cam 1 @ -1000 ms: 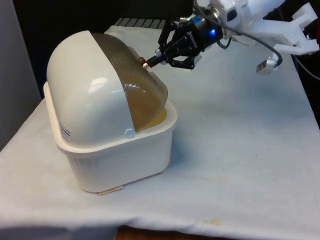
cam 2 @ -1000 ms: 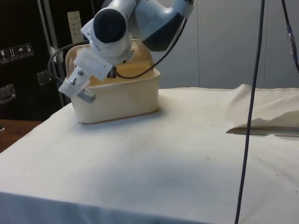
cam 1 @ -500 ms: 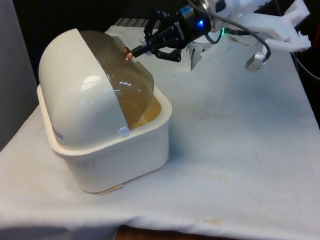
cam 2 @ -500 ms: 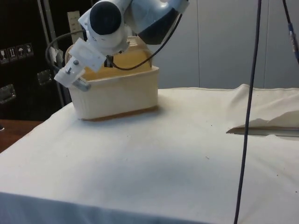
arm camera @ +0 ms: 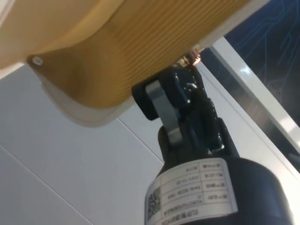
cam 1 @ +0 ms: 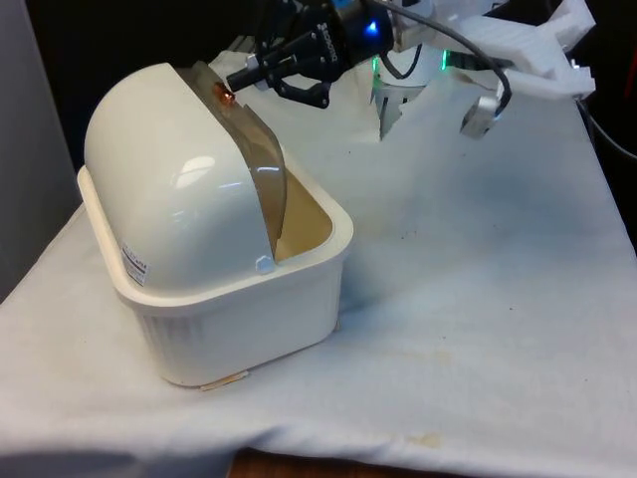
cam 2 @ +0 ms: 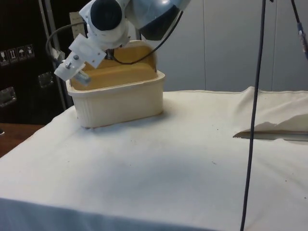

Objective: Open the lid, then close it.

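White cloth is covering the table (cam 1: 478, 299), and a cream bread box (cam 1: 239, 309) is sitting toward the front view's left. Its ribbed brown lid (cam 1: 261, 164) is rolled most of the way up under the white hood (cam 1: 169, 189), leaving the inside showing. The claw (cam 1: 239, 82) is reaching in from the far side, its fingers pressed together on the small copper knob (cam 1: 224, 93) at the lid's edge. To finish opening well, the pull is probably best following the hood's curve rather than going straight back, so the lid is sliding in its track without binding or dragging the box across the cloth.
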Tool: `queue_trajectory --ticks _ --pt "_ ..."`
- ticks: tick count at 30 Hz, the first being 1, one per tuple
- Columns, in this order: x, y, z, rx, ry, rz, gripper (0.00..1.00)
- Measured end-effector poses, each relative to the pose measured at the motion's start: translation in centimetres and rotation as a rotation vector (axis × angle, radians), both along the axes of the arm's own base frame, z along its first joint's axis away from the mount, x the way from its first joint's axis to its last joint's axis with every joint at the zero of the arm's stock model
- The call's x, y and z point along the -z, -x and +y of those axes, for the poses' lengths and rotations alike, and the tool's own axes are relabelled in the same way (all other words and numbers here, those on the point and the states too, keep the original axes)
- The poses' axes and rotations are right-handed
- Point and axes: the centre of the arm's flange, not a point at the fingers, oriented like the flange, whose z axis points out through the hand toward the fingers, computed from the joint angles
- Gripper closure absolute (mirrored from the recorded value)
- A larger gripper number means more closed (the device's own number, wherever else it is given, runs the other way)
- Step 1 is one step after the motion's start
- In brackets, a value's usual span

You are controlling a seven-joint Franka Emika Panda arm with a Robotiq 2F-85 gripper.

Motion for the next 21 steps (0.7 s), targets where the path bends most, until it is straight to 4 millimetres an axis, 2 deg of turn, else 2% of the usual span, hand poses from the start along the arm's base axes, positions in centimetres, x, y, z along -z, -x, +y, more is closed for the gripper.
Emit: queue_trajectory --ticks 9,21 --pt "-1.3 -0.6 -0.7 0.006 0.015 -0.025 1.00" --pt "-1.2 -0.6 -0.7 0.007 0.012 -0.030 1.00"
